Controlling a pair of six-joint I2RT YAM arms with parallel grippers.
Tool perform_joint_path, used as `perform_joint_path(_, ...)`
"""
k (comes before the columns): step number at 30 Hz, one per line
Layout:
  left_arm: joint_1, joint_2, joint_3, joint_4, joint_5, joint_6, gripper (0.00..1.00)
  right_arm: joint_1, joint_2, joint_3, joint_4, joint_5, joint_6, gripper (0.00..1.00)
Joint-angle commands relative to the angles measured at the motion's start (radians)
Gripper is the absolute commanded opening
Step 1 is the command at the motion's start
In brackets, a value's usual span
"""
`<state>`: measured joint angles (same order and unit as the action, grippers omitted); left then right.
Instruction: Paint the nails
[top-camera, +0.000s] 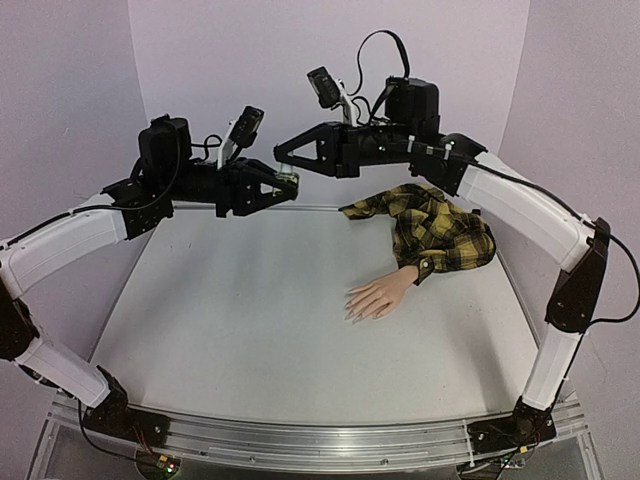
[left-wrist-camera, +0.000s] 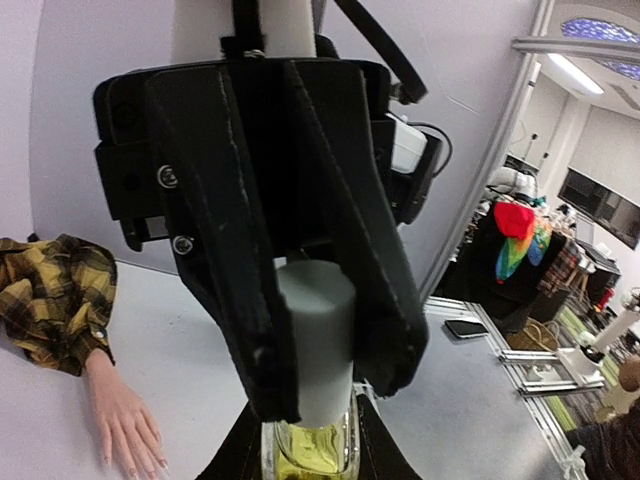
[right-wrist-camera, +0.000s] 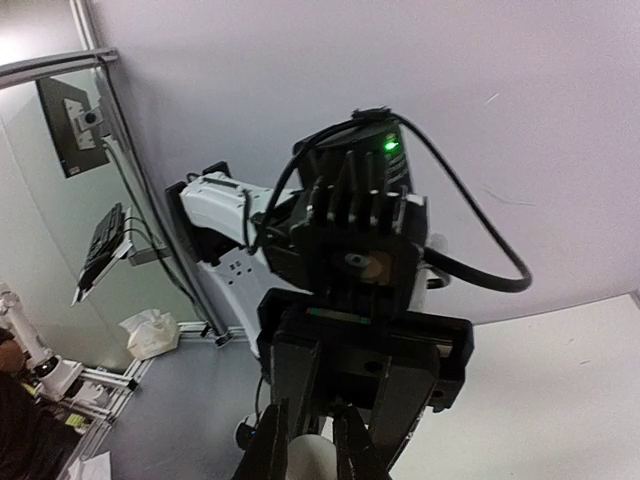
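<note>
Bottle (left-wrist-camera: 305, 455): base cut off by bottom edge, cap (left-wrist-camera: 318, 330) sides hidden behind right gripper (left-wrist-camera: 335, 395). Nails (top-camera: 353, 312): colour too small to tell

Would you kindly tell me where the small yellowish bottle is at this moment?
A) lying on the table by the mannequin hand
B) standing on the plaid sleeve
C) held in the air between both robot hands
C: the bottle is off the table, its body in the left hand and its grey cap clamped by the right hand.
</note>
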<state>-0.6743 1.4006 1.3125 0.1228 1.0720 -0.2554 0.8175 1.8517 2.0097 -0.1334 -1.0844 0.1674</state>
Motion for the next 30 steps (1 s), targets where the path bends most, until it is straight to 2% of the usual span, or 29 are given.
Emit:
perform_joint_path(1, 0.003, -0.058, 0.052, 0.004, -0.359, 0.065, 0.0, 0.028, -0.054, -0.079, -0.009, 0.181, -0.023, 0.0)
perform_joint_path(5, 0.004, -0.056, 0.08, -0.031, -0.737, 0.079, 0.0, 0.072, -0.072, -0.151, -0.009, 0.536, -0.033, 0.0)
perform_joint_path(8, 0.004, -0.01, 0.141, -0.065, -0.946, 0.094, 0.0, 0.16, -0.058, -0.179, -0.013, 0.968, -0.039, 0.0)
perform_joint_path(11, 0.002, 0.054, 0.171, -0.065, -1.089, 0.124, 0.0, 0.247, 0.033, -0.083, -0.101, 1.352, -0.012, 0.0)
perform_joint_path(13, 0.001, 0.081, 0.162, -0.041, -1.139, 0.138, 0.0, 0.277, 0.084, -0.031, -0.142, 1.495, 0.04, 0.0)
perform_joint_path(17, -0.001, 0.089, 0.131, -0.01, -1.145, 0.143, 0.0, 0.302, 0.122, 0.015, -0.158, 1.58, 0.072, 0.0)
perform_joint_path(23, -0.002, 0.039, 0.061, 0.0, -1.079, 0.118, 0.0, 0.307, 0.113, 0.097, -0.193, 1.57, 0.009, 0.0)
perform_joint_path(30, -0.002, -0.02, 0.011, -0.109, -0.916, 0.115, 0.0, 0.284, -0.008, 0.049, -0.195, 1.455, -0.045, 0.4)
